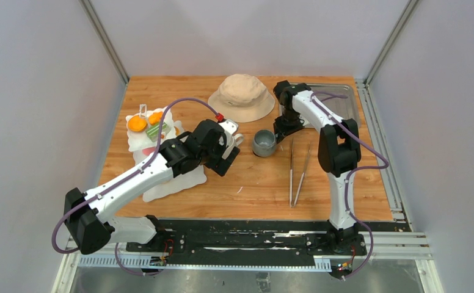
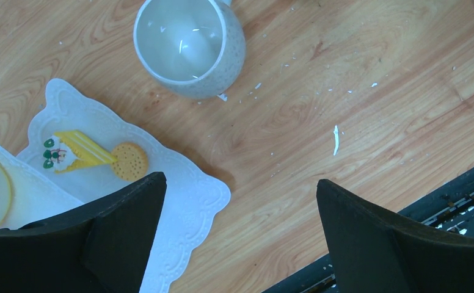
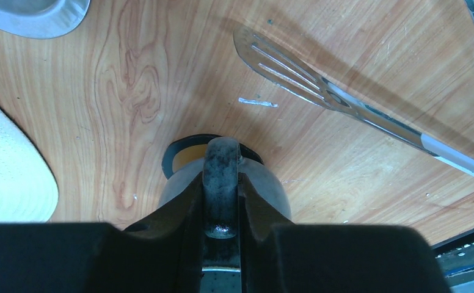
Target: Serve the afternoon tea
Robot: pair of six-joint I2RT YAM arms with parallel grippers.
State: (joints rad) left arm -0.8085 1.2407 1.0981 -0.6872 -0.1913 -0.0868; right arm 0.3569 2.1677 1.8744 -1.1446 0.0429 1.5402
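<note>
Left pincer (image 2: 239, 183) spread wide, holding nothing, hovering over the counter (image 1: 253, 189) at the stand's near-right corner. Stand (image 1: 161, 186) sits at the left side of the counter. An orange pastry (image 1: 137, 124) and a green pastry (image 1: 153, 131) are on its upper part. Left wrist view shows a yellow wedge (image 2: 82, 149) touching a round biscuit (image 2: 129, 160) on a lower tier.

White mug (image 2: 189, 46) upright on the counter just beyond the stand, largely hidden by the left arm in the top view.

Right pincer (image 3: 222, 183) pinches the handle of the grey mug (image 1: 263, 143). Mug upright on the counter, mid-field, in front of the hat (image 1: 242, 94).

Tongs (image 1: 297, 171) lie just right of the grey mug, not touching it. Metal tray (image 1: 344, 101) at far right.
</note>
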